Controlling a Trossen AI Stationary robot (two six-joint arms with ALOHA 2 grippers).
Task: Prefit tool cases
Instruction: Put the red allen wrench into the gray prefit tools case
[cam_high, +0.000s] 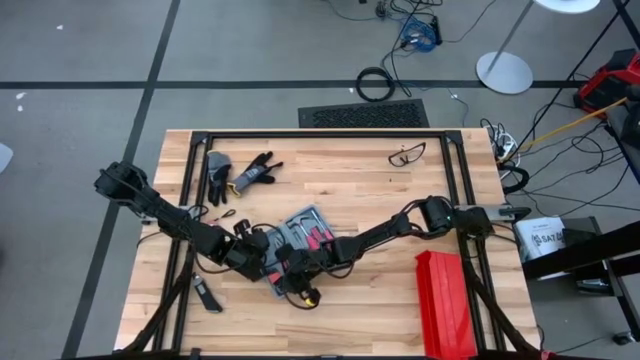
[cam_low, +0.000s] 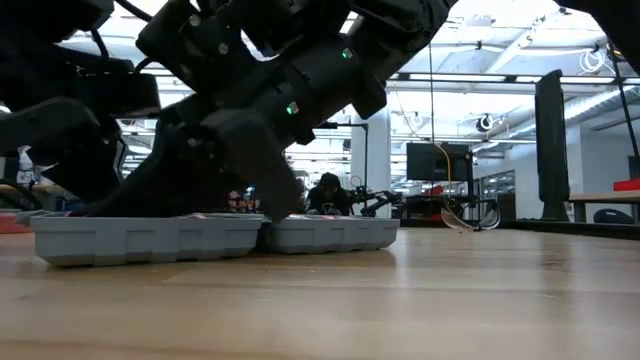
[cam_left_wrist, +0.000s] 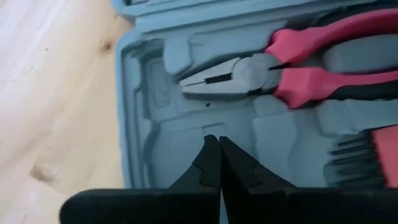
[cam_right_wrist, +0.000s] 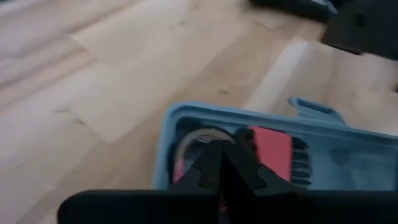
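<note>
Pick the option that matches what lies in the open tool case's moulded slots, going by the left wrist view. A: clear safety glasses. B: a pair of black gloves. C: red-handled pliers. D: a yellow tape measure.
C: red-handled pliers lie in a grey moulded slot of the open tool case, just ahead of the shut left gripper.

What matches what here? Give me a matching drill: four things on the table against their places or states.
1. pliers
2. red box
3. safety glasses
4. left pincer

a. far side of the table, toward the right
b. shut, over an empty slot of the tool case
c. near right corner
d. lying in a moulded slot

Pairs: 1-d, 2-c, 3-a, 4-b
</note>
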